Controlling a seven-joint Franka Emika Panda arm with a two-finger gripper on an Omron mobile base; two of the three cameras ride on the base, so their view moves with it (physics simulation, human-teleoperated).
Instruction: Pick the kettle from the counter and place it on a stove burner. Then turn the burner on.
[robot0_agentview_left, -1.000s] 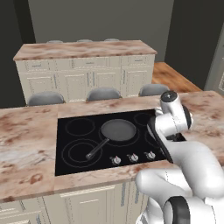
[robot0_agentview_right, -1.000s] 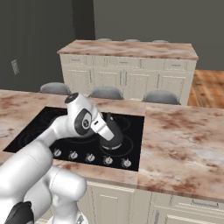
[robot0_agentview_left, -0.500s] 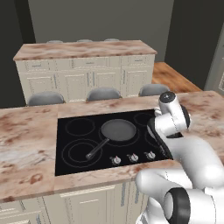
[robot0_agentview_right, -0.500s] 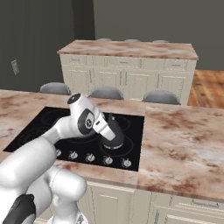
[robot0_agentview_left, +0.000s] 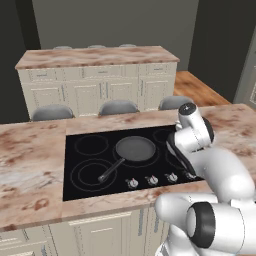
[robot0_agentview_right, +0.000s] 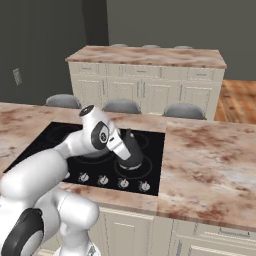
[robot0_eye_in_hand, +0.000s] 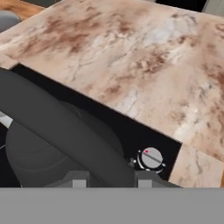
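Right base view: the wrist has shifted slightly toward the cooktop's (robot0_agentview_right: 30, 147) right edge since a second ago. The gripper (robot0_eye_in_hand: 107, 177) is clamped on the kettle's (robot0_agentview_right: 131, 152) arched handle (robot0_eye_in_hand: 57, 124); the kettle sits upright over a right-hand stove burner (robot0_agentview_right: 145, 167), spout direction unclear. The frying pan (robot0_agentview_left: 134, 150), handle toward front-left, occupies the centre; the knobs (robot0_agentview_right: 122, 183) line the front edge beside the counter (robot0_agentview_right: 210, 165).

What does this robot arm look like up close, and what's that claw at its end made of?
The arm is a chain of thick, glossy white rounded segments, joined by dark grey ring-shaped joints with round dark end caps. No loose cables show, only small markings. The claw has two small, dark grey blocky fingertips; its material cannot be told.
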